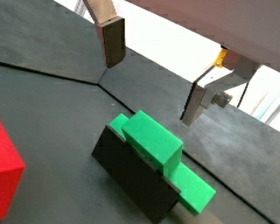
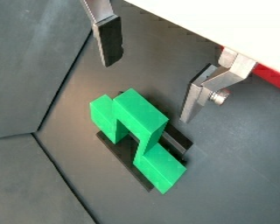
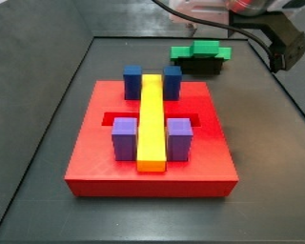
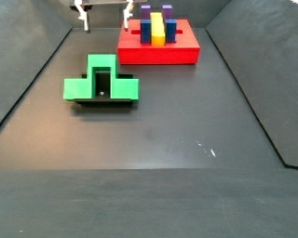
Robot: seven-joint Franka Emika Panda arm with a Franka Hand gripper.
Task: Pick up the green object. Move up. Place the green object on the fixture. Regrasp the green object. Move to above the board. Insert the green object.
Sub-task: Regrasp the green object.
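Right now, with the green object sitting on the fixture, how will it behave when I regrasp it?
The green object looks like rigid plastic with flat faces, so it probably won't flex or roll. It overhangs the narrow fixture, so an off-centre touch could tip it. Its smooth sides may be slippery. The gripper hangs open above it, holding nothing.

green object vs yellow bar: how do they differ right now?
Shape: the green object is a wide stepped block; the yellow bar is long, thin and straight.
Support: the green object rests on the fixture; the yellow bar lies on the board between the blue and purple posts.
Both sit untouched: the gripper hangs open above the green object, holding nothing.
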